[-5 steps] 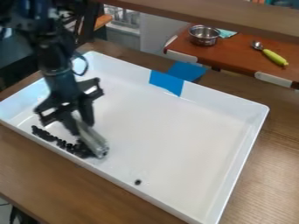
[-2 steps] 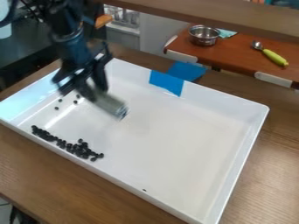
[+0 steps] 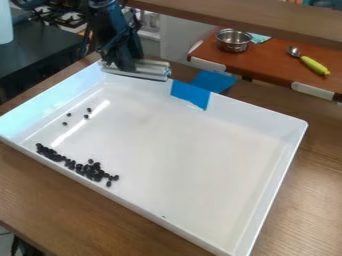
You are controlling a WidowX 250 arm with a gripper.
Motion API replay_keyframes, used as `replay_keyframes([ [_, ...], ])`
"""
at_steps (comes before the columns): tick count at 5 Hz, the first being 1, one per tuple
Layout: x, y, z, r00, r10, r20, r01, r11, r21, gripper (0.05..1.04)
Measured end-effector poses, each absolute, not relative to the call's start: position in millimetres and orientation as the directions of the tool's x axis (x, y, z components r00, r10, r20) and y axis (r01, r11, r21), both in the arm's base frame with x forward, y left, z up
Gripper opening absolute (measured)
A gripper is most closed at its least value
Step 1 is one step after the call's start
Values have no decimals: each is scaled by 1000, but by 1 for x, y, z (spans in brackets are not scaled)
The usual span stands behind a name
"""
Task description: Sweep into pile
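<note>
My gripper (image 3: 123,67) is at the tray's far left corner, shut on a grey, bar-like sweeping tool (image 3: 148,70). That tool lies level with the far rim, well away from the dark pieces. Many small black beans (image 3: 85,169) form a long cluster along the near left wall of the white tray (image 3: 177,135). Several stray beans (image 3: 86,116) are scattered farther back on the left side. A tiny dark speck (image 3: 163,216) shows by the near wall.
Blue tape (image 3: 190,95) covers part of the far wall. Behind the tray, a red-brown side table (image 3: 267,65) holds a metal pot (image 3: 234,40) and a green-handled spoon (image 3: 313,65). A wooden shelf edge (image 3: 247,16) crosses above.
The gripper has lifted away from the bean cluster to the far left corner, carrying the tool. Stray beans at the left came into sight. The lone bean near the front has shifted to the near wall.
</note>
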State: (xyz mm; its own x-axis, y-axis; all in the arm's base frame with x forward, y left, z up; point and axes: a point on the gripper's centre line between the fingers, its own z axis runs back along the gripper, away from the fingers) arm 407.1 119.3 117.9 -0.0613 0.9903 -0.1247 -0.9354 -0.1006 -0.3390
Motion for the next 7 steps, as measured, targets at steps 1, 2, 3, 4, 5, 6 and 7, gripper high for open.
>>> replay_keyframes([
  [1, 419, 142, 110, -130, 987, -95, -927, -155, -342, 340],
  [2, 416, 161, 107, -165, 984, -62, -920, -177, -351, 340],
  [3, 407, 175, 97, -176, 984, -25, -922, -174, -345, 340],
  [4, 400, 183, 85, -161, 986, 28, -932, -143, -334, 340],
  [5, 392, 182, 71, -132, 990, 50, -943, -109, -314, 338],
  [6, 387, 180, 68, -115, 992, 60, -943, -90, -321, 338],
  [7, 378, 170, 72, -81, 996, 33, -944, -66, -324, 338],
])
